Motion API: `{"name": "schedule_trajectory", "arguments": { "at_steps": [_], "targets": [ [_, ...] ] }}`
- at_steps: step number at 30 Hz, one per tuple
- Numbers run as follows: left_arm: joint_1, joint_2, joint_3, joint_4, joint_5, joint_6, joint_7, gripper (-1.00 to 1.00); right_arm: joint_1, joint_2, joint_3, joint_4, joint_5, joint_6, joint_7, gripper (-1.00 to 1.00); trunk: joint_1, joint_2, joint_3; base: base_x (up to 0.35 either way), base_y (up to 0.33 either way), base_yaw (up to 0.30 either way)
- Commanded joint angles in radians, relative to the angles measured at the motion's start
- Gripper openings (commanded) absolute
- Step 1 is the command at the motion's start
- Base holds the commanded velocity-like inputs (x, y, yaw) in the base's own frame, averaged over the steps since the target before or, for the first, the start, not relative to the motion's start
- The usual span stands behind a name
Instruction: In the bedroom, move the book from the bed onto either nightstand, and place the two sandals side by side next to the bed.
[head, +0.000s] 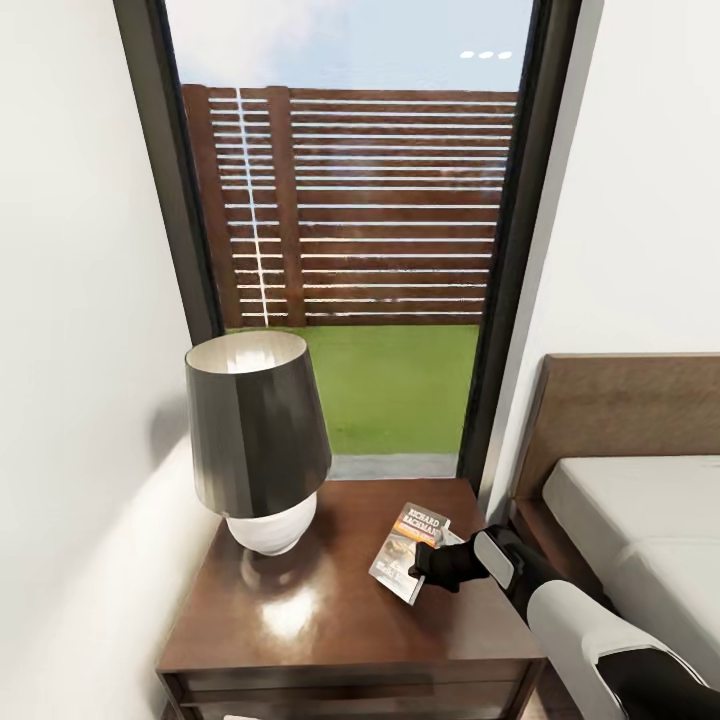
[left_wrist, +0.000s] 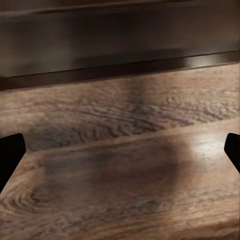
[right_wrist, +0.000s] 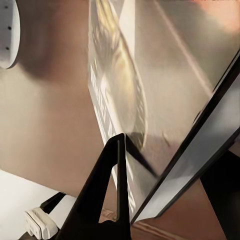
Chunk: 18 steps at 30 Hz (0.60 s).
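Over the nightstand (head: 300, 610), beside the bed (head: 640, 520), I am holding the book (head: 408, 550) in my right gripper (head: 425, 572), clenched on its near lower corner. In the head view the black fingers are covering that corner, so I cannot tell whether the book's underside is touching the glossy top or hanging just above it. Its title end is pointing away from me toward the window (head: 350, 220), its long axis running slightly rightward, cover facing up and tilted. In the right wrist view the book (right_wrist: 165, 100) is so close that the cover is blurring and the lettering is unreadable. The lamp (head: 258, 440) is standing on the left of the top, apart from the book. My left gripper (left_wrist: 120, 155) is released, fingertips (left_wrist: 10, 155) cut off at the frame edges over wood-plank floor (left_wrist: 125, 190). The bed is cut off at the right edge.
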Motion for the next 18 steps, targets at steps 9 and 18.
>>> {"name": "schedule_trajectory", "arguments": {
  "at_steps": [9, 18],
  "targets": [
    [0.000, 0.001, -0.004, -0.001, 0.007, 0.003, -0.001, 1.00, -0.001, -0.001, 0.004, -0.001, 0.005, 0.002, 0.006, -1.00, 0.000, 0.000, -0.001, 0.012, 0.005, 0.000],
    [0.000, 0.000, -0.004, -0.001, 0.007, 0.003, -0.001, 1.00, -0.001, -0.001, 0.004, 0.000, 0.005, 0.002, 0.006, -1.00, 0.000, 0.000, -0.001, 0.004, 0.002, 0.000]
  ]
}}
